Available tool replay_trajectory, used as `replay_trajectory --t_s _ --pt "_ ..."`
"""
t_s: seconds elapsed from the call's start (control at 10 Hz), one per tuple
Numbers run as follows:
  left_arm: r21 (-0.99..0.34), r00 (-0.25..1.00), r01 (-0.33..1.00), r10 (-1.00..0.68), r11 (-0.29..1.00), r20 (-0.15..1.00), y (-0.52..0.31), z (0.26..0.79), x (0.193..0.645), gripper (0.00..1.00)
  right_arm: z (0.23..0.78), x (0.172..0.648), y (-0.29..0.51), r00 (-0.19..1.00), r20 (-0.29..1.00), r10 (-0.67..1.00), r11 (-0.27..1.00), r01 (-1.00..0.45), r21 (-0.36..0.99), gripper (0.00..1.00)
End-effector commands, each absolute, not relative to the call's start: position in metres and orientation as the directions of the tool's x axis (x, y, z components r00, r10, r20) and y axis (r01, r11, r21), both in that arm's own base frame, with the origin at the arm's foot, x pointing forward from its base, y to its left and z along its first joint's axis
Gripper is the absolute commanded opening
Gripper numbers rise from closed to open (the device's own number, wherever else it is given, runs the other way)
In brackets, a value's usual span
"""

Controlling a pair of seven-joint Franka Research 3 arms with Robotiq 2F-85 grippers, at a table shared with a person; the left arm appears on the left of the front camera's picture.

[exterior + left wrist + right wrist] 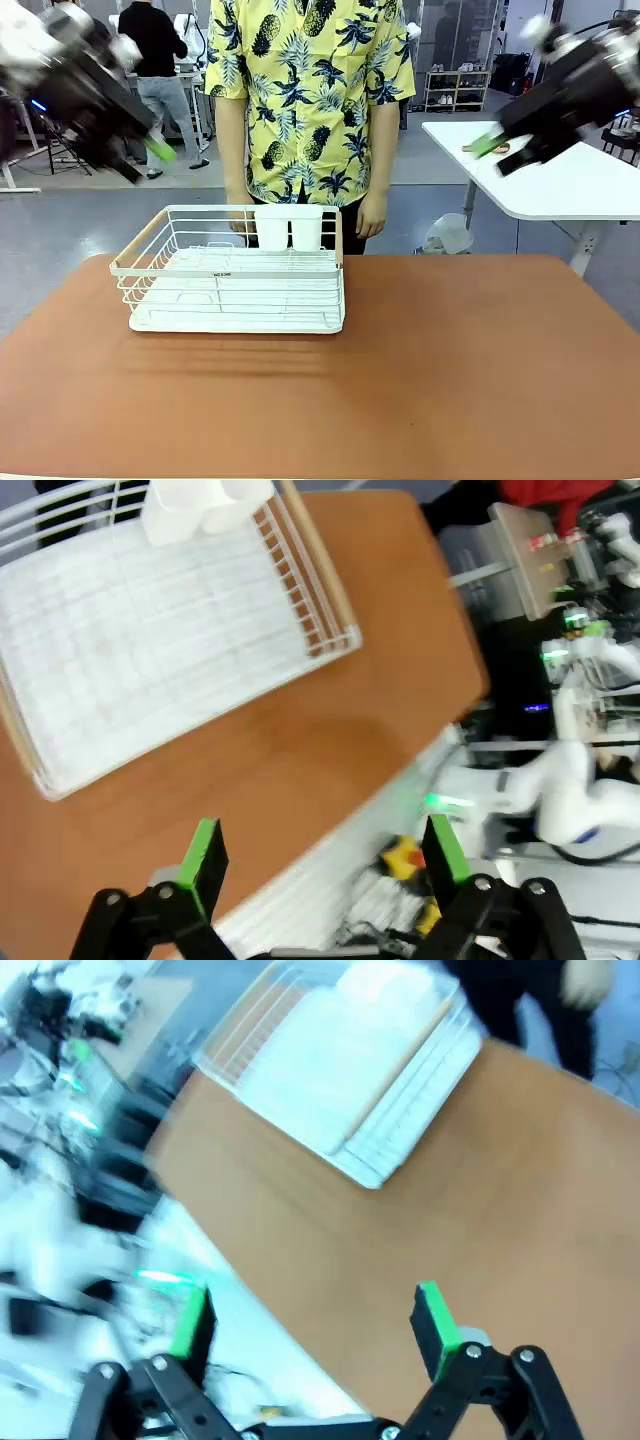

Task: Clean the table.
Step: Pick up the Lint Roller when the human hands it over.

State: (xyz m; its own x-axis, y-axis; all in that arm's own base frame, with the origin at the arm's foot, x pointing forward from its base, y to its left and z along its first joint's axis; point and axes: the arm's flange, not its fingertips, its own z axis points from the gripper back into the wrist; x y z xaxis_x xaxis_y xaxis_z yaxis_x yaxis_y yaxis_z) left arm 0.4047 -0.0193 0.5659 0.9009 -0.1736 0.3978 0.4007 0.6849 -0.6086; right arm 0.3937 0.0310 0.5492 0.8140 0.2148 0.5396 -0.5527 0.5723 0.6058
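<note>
The table has a smooth reddish-brown top, and a white wire rack stands on its left half. My left gripper hangs blurred high at the upper left, off the table's left side. My right gripper is raised at the upper right. In the left wrist view the left gripper stands open with nothing between its green fingers, above the table near the rack. In the right wrist view the right gripper is open over the table's edge, with the rack farther off.
Two white cups sit at the rack's back edge. A person in a yellow pineapple shirt stands at the far side behind the rack. A white-topped table stands at the back right.
</note>
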Motion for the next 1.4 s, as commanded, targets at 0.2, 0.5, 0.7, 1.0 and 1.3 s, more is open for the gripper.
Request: replay_trajectory --t_s 0.2,0.5,0.7,1.0,1.3 --pt "-0.989 0.861 -0.083 0.508 0.119 -0.012 0.168 0.486 0.325 1.00 0.485 0.379 -0.109 0.963 0.245 -0.116 0.327 -0.196 0.924 1.00" --pt "-0.990 0.793 -0.141 0.600 0.008 -0.108 0.203 0.417 0.263 1.00 0.407 0.347 -0.167 0.941 0.164 -0.295 0.231 -0.096 0.968 1.00" --pt "-0.981 0.727 -0.192 0.666 -0.038 -0.168 0.225 0.398 0.259 1.00 0.386 0.348 -0.173 0.934 0.118 -0.337 0.210 -0.048 0.977 1.00" --pt "-0.978 0.739 -0.204 0.650 -0.032 -0.176 0.244 0.390 0.250 1.00 0.376 0.337 -0.185 0.936 0.094 -0.340 0.215 -0.020 0.976 1.00" --pt "-0.978 0.739 -0.204 0.650 -0.032 -0.176 0.244 0.390 0.250 1.00 0.376 0.337 -0.185 0.936 0.094 -0.340 0.215 -0.020 0.976 1.00"
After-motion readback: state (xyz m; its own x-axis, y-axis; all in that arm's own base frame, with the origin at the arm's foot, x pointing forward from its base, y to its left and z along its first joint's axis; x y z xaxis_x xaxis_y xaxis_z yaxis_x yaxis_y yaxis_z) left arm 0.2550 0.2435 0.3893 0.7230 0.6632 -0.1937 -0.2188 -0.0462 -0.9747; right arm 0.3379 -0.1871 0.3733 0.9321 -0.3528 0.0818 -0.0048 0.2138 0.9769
